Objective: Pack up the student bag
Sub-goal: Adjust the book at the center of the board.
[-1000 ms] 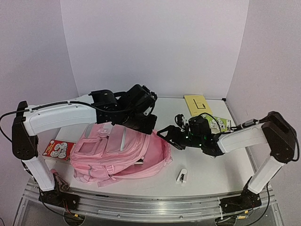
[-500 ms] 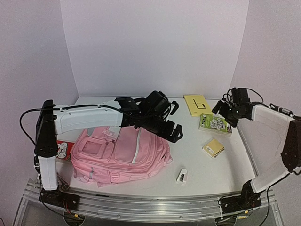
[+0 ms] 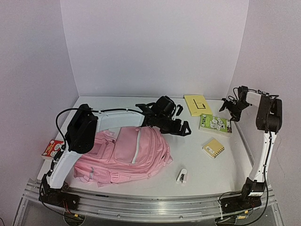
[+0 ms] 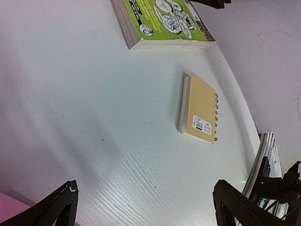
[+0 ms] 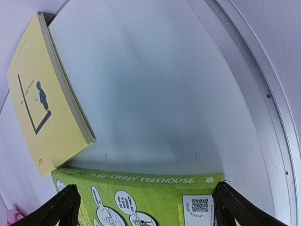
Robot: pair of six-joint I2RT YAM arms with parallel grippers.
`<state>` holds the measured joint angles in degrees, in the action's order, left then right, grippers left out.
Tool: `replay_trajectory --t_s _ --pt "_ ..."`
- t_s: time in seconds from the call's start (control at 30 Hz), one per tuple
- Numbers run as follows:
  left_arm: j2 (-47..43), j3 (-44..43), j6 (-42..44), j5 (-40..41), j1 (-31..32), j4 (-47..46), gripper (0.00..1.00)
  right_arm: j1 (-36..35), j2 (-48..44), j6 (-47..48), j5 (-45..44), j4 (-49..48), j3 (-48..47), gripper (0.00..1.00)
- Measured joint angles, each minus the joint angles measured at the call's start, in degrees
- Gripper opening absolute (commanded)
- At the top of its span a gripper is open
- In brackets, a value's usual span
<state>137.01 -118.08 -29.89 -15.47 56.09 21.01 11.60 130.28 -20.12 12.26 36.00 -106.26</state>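
Top external view: on the white table [image 3: 202, 165], the student bag [image 3: 127, 153] sprawls across the left half. It lies flat on its back with its long axis running left to right, and its zip pockets face up. The left gripper [image 3: 182, 120] hangs just past the bag's far right corner, jaws spread wide and empty over bare table. The bag sits immediately to its left, making this by far the nearer arm to it. The right gripper [image 3: 231, 106] is at the far right corner, well apart from the bag. Its jaws are likewise released and hover to the right of the yellow book [image 3: 197, 103], by the far right end of the green Storey Treehouse paperback [image 3: 215, 124]. The right arm looks best placed to lift either book. A tan spiral notebook [image 4: 200, 110] lies nearer, right of the left jaws. A small white-and-black item [image 3: 182, 175] rests by the bag's near right corner. Whether the bag's main opening is unzipped cannot be told.
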Motion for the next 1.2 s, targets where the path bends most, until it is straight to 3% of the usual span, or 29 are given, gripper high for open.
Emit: replay_trajectory --t_s 0.27,0.47,0.57,0.8,1.07,1.2 --pt "7.15 -4.98 -2.26 -1.89 0.75 -0.23 1.0 -0.04 8.04 5.73 3.51 3.78 -12.13 0.96" --pt "7.86 -6.87 -4.43 -3.84 0.56 -1.11 1.0 0.0 13.23 10.21 5.8 10.1 -19.12 0.85" --pt "8.45 -7.28 -5.97 -4.53 0.32 -2.23 1.0 0.06 12.34 11.45 9.38 11.77 -17.08 0.82" --pt "10.73 -7.28 -12.0 -6.15 -0.78 -5.35 0.99 -1.0 0.56 10.65 16.24 14.58 2.36 0.79" --pt "14.26 -7.66 -19.94 -7.4 -2.34 -11.46 0.81 -9.54 -9.14 8.94 17.71 15.36 16.3 0.78" --pt "16.34 -9.0 -23.17 -8.3 -2.8 -14.25 0.54 -13.62 -11.41 6.49 17.95 13.09 20.5 0.78"
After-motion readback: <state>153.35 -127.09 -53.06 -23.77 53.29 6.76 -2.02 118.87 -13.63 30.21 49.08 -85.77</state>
